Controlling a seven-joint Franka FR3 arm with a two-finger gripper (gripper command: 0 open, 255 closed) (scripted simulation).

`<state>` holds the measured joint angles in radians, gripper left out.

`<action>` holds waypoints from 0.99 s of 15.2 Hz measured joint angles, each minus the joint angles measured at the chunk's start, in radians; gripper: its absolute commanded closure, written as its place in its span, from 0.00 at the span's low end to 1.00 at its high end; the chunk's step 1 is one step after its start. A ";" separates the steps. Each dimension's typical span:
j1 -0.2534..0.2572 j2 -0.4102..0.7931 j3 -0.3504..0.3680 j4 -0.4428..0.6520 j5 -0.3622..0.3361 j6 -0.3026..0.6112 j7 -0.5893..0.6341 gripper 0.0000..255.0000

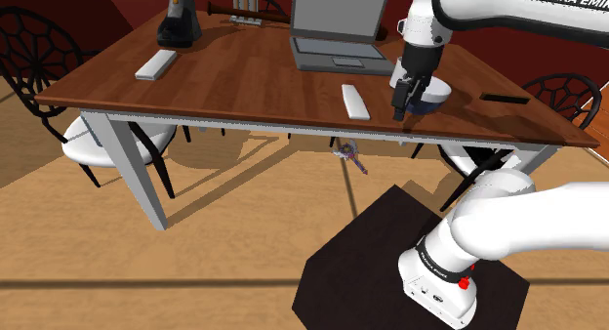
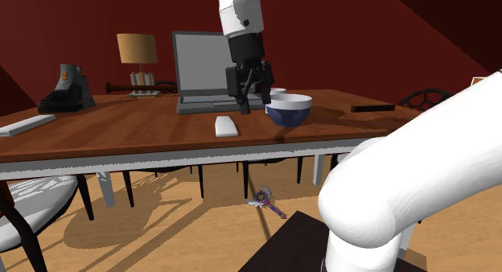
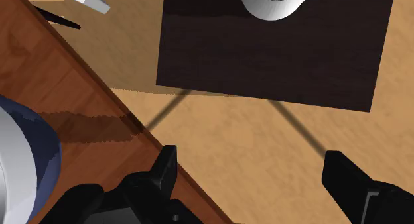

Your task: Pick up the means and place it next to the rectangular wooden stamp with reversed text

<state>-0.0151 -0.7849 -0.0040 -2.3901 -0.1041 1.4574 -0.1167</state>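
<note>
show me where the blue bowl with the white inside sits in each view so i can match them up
Shoulder view: the blue, white-lined bowl sits near the brown wooden table's front edge, partly covered by the black fingers.
Second exterior view: the bowl is right of centre, just below and right of the open fingers.
Wrist view: the bowl is on the table, beyond one finger.
Shared landmark: the table's front edge beside the bowl.

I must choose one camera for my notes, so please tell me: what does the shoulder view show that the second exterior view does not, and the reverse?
Shoulder view: the arm's white base with its red button. Second exterior view: a tan lamp shade at the table's far side. Both: the laptop, the blue bowl, the white bar, the open gripper beside the bowl, and a small purple thing on the floor under the table.
</note>
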 measured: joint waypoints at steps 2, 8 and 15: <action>-0.006 0.017 0.002 0.005 0.005 0.014 0.017 0.00; -0.071 0.205 0.011 0.064 0.044 0.179 0.202 0.00; -0.147 0.429 -0.002 0.195 0.074 0.325 0.413 0.00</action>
<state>-0.1621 -0.3562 -0.0061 -2.1951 -0.0302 1.7827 0.2967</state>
